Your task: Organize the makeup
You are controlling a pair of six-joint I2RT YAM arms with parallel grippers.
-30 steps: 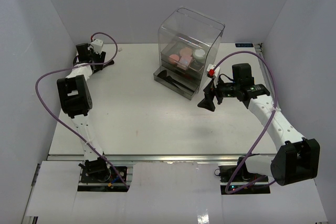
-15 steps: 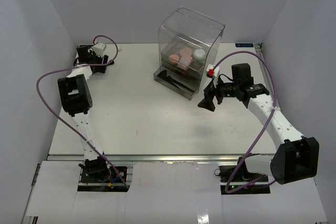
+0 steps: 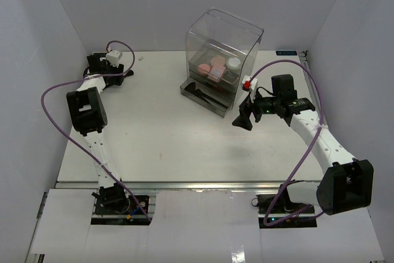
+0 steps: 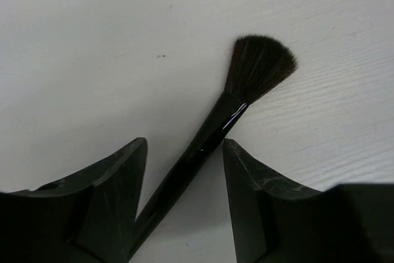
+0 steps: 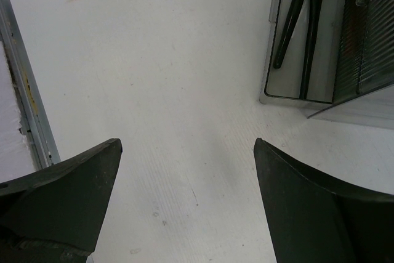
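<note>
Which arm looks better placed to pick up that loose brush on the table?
Left. The left gripper stands open with the brush handle between its jaws; the right gripper hangs open and empty beside the clear box, across the table.

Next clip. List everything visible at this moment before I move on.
Table: one, white, under everything.
Clear box: one, dark drawers, far centre; bottom drawer pulled open.
Round cosmetics: several, pink and white, inside the box.
Drawer brushes: two visible, black, in the open drawer.
Loose brush: one, black, far left on the table.
Left arm: white and black, jaws open astride the loose brush's handle.
Right arm: white and black, jaws open, empty, near the drawer.
</note>
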